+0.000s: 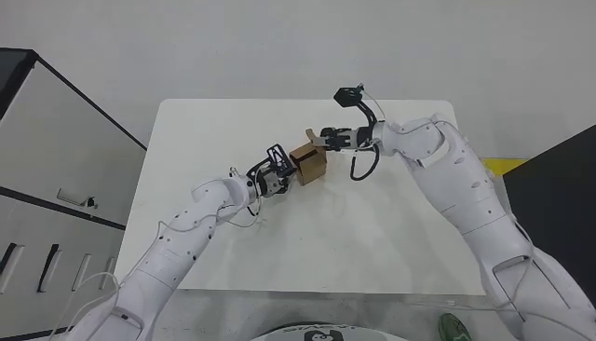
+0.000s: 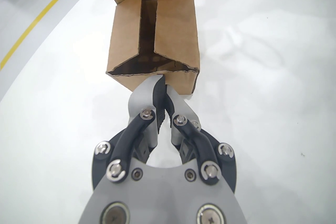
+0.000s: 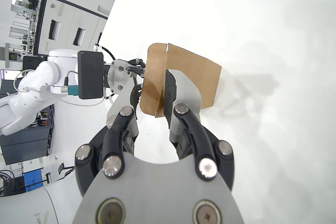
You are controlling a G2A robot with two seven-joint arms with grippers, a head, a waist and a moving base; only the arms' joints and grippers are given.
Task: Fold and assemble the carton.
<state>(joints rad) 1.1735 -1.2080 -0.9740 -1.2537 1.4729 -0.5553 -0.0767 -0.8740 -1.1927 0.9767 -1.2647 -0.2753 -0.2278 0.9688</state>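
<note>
Table (image 1: 391,238) edges lie well away from carton (image 1: 308,164); left gripper (image 2: 160,81), right gripper (image 3: 155,88) pinch it (opposite sides).

Standing here, I can't find a word or number that can be read. The carton (image 2: 152,33) shows plain brown card on every face turned this way. The one small pale tag (image 1: 73,197) on the grey cabinet (image 1: 56,145), left of the counter (image 1: 372,248), is too small to make out.
</note>
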